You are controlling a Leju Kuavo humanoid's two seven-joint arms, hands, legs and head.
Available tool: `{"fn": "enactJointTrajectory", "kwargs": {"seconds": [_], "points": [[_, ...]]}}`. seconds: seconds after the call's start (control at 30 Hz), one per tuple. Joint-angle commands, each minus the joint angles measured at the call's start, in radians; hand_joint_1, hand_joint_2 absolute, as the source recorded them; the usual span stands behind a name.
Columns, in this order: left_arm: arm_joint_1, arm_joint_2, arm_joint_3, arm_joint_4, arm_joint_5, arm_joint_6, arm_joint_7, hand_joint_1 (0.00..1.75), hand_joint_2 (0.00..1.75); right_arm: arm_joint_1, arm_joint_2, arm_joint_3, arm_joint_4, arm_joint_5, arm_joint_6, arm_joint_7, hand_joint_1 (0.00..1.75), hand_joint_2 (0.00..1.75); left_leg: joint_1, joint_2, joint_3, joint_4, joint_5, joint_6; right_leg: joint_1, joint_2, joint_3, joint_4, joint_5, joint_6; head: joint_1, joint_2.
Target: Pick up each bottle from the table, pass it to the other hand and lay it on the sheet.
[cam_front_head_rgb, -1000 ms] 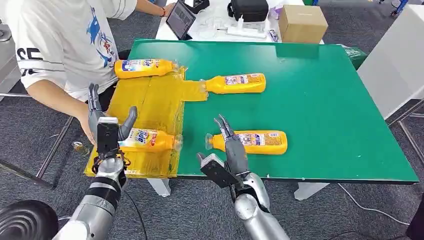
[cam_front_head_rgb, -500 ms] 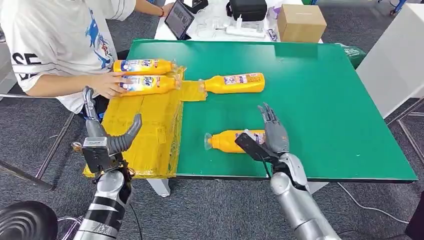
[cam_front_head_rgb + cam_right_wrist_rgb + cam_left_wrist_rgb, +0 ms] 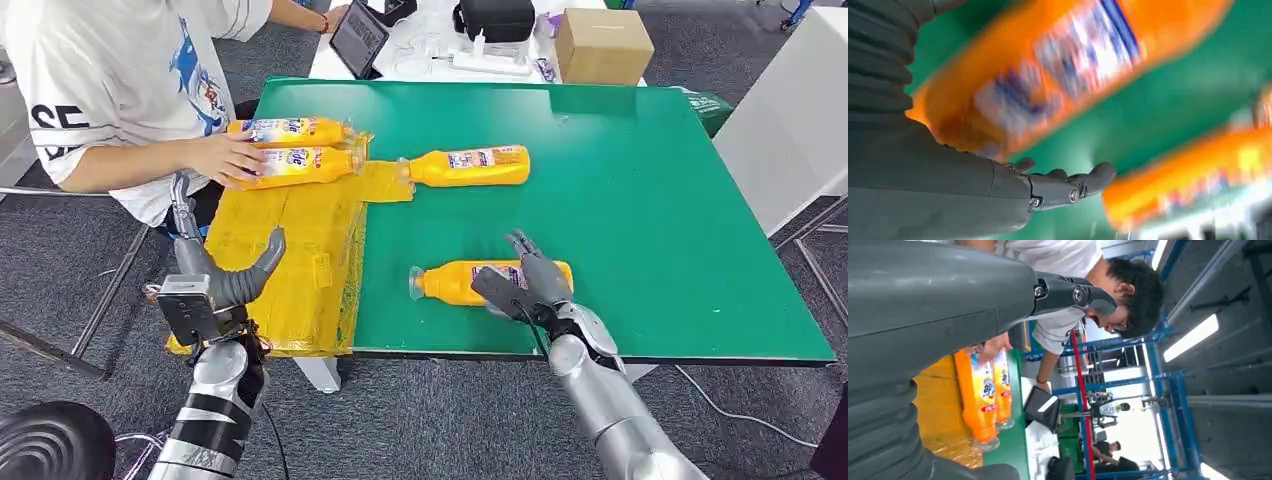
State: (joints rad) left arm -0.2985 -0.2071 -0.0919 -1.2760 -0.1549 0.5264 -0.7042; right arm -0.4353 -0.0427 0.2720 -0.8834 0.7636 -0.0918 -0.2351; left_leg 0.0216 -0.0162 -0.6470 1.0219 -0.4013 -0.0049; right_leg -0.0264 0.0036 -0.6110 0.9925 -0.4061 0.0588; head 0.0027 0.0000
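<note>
Right hand [image 3: 530, 283] is over the near bottle [image 3: 455, 282] on the green table [image 3: 650, 200], fingers draped across its labelled body; right wrist view is blurred, fingers look extended beside the bottle rather than wrapped, so can't tell if it's gripped yet; bottle lies flat, cap end pointing toward the yellow sheet [image 3: 300, 230]. Left hand [image 3: 215, 280] is released, fingers apart, holding nothing, hovering over the near edge of the sheet; reads as waiting for the handover.

Second bottle [image 3: 468, 166] lies on the table farther back, its cap just at a tab of the sheet; two more bottles [image 3: 290, 130] [image 3: 300, 163] are already on the sheet's far end, a person's hand [image 3: 225, 158] resting on the nearer of them; cardboard box [image 3: 603, 45] and tablet [image 3: 357, 38] on the white table behind.

Handling guess: plastic bottle, full of orange liquid, so moderately heavy and rigid enough not to crush; smooth glossy label likely slippery; round body may roll when nudged. Best hold is around the mid-body at the label, near balance point, not the narrow neck; leave the cap-side half free so the left hand has room to take it.
</note>
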Motion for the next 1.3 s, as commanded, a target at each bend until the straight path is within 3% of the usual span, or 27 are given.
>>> {"fn": "enactJointTrajectory", "kwargs": {"seconds": [0.03,0.77,1.3], "points": [[-0.037,0.001,-0.025,0.055,0.018,-0.031,0.006,0.0,1.75,-0.114,-0.052,0.04,0.274,-0.052,0.13,-0.05,0.0,1.75,0.0,0.0,0.003,0.0,-0.001,0.001,0.001,-0.001,0.004,-0.001,-0.001,-0.002,0.0,0.0],[-0.071,-0.026,0.038,0.178,0.101,-0.121,0.006,0.0,1.75,-0.167,-0.189,0.212,0.332,-0.053,0.269,0.016,0.0,1.75,0.001,-0.003,0.011,-0.002,0.0,0.002,0.002,-0.005,0.012,-0.004,-0.001,-0.003,0.0,0.0],[-0.096,-0.044,0.052,0.229,0.107,-0.138,0.006,0.0,1.75,-0.096,-0.085,0.236,0.404,-0.074,0.175,0.039,0.0,1.75,0.003,0.006,0.014,-0.001,-0.002,0.0,0.004,0.003,0.012,-0.003,0.0,-0.002,0.0,0.0]]}}
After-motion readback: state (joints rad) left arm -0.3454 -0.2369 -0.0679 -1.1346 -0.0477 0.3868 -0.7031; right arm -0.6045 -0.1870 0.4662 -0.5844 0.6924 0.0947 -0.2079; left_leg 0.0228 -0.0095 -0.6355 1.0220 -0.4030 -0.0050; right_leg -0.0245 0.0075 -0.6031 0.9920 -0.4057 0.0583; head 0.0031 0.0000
